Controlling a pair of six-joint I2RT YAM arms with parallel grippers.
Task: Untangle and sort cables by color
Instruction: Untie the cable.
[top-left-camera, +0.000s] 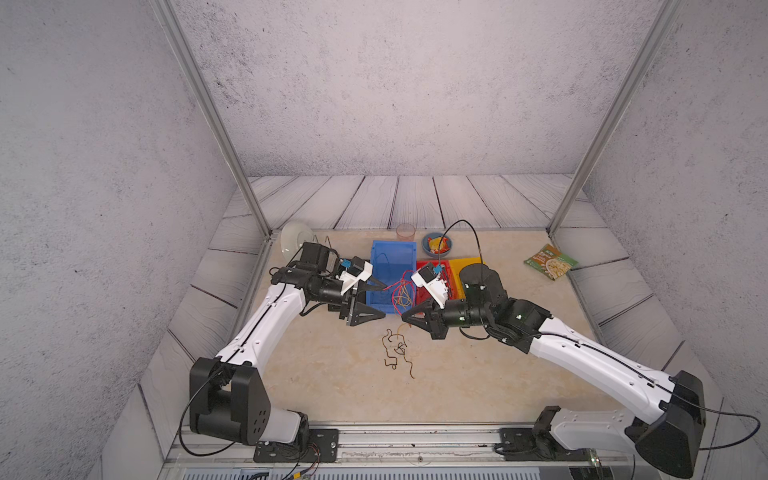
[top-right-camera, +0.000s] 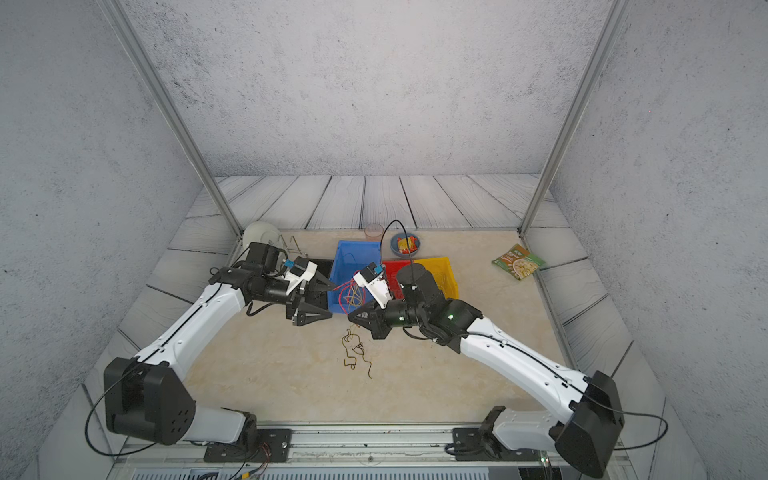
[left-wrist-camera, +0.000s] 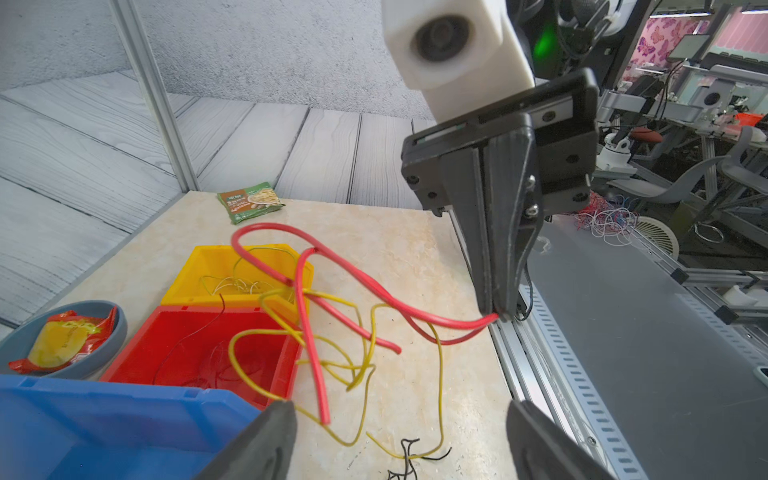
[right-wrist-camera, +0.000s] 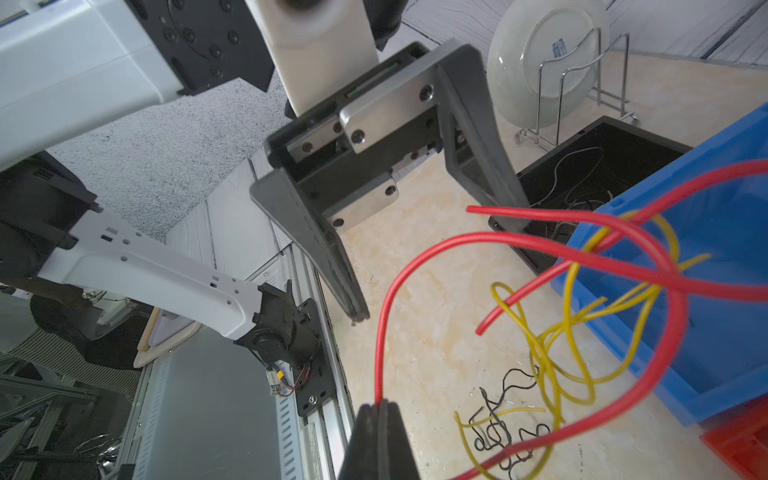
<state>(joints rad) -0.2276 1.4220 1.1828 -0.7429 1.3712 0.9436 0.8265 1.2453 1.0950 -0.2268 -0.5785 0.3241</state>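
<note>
As right gripper (right-wrist-camera: 379, 409) pinches red cable (right-wrist-camera: 478, 235), yellow cables (right-wrist-camera: 544, 353) hang entangled

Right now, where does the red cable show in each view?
Top view: red cable loops over the blue bin's near end, just beyond the right gripper.
Top view: same loops, same spot.
Left wrist: strung from the shut right gripper toward the yellow bin.
Right wrist: rising from the right gripper, crossing the blue bin.
Shared landmark: blue bin.
</note>
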